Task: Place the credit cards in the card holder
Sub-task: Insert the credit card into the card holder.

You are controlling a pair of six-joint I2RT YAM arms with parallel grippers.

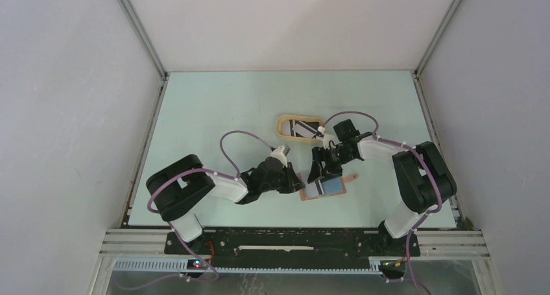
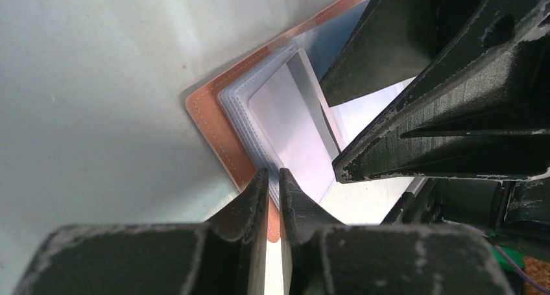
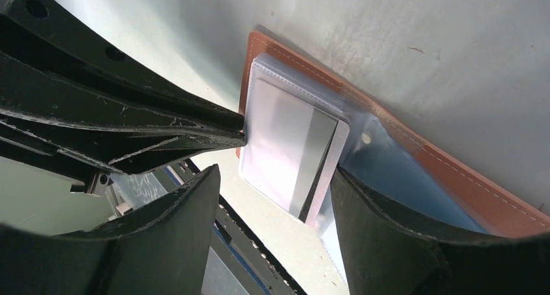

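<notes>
The card holder (image 1: 332, 187) lies open on the table, reddish-brown leather (image 2: 214, 123) with light blue and clear pockets (image 3: 395, 165). A whitish credit card with a grey stripe (image 3: 292, 146) lies on its left half, partly in a clear pocket, its lower end sticking out; it also shows in the left wrist view (image 2: 292, 126). My left gripper (image 2: 273, 178) is shut on the card holder's left edge (image 1: 299, 183). My right gripper (image 3: 275, 172) is open, its fingers astride the card, just above the holder (image 1: 322, 173). More credit cards (image 1: 303, 128) lie in the beige tray.
The oval beige tray (image 1: 280, 128) stands just behind the card holder, close to the right arm. The holder's snap tab (image 1: 352, 176) points right. Grey walls close in the table on both sides.
</notes>
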